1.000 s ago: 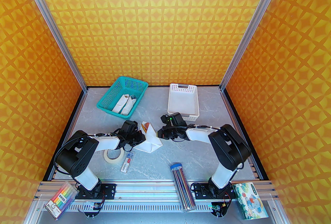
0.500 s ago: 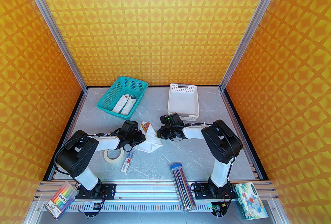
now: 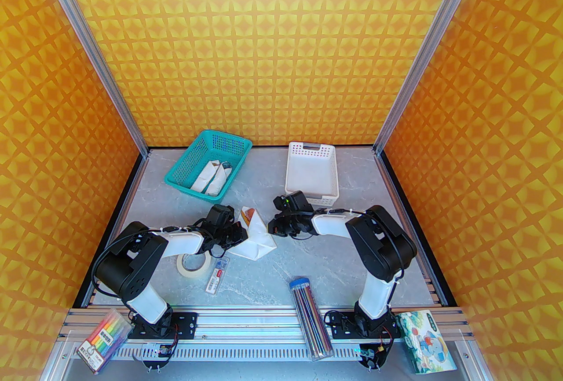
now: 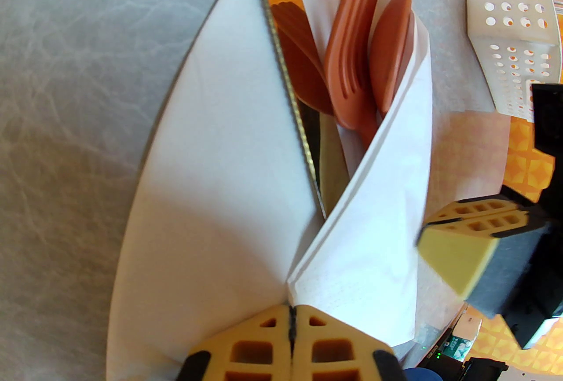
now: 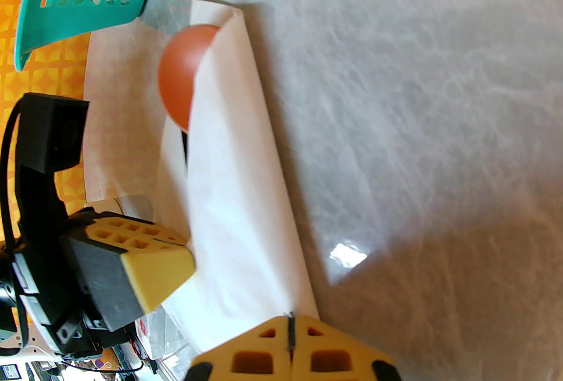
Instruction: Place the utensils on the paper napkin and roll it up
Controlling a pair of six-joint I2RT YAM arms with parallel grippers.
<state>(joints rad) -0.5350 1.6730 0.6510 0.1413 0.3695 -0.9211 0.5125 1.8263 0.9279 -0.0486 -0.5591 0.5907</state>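
The paper napkin (image 3: 257,245) lies mid-table, folded up like a tent around the utensils (image 3: 247,215). In the left wrist view the napkin (image 4: 220,177) wraps the orange fork (image 4: 352,62), the reddish-brown spoon (image 4: 391,49) and the knife (image 4: 294,75). My left gripper (image 3: 243,234) is shut, and the napkin's raised flaps run into its seam (image 4: 292,317). My right gripper (image 3: 269,230) is shut on the opposite flap (image 5: 237,194), whose edge meets its seam (image 5: 290,326). The spoon bowl (image 5: 182,71) pokes out at the top.
A teal basket (image 3: 228,144) with white bundles stands at the back left. A white slotted tray (image 3: 313,193) sits behind the right gripper. A tape roll (image 3: 193,267) and small case (image 3: 217,276) lie near the left arm. A pencil tube (image 3: 310,317), marker box (image 3: 103,339) and tissue pack (image 3: 424,339) line the front.
The right arm's elbow has swung left and its wrist has shifted slightly. The left arm and the napkin have not visibly moved.
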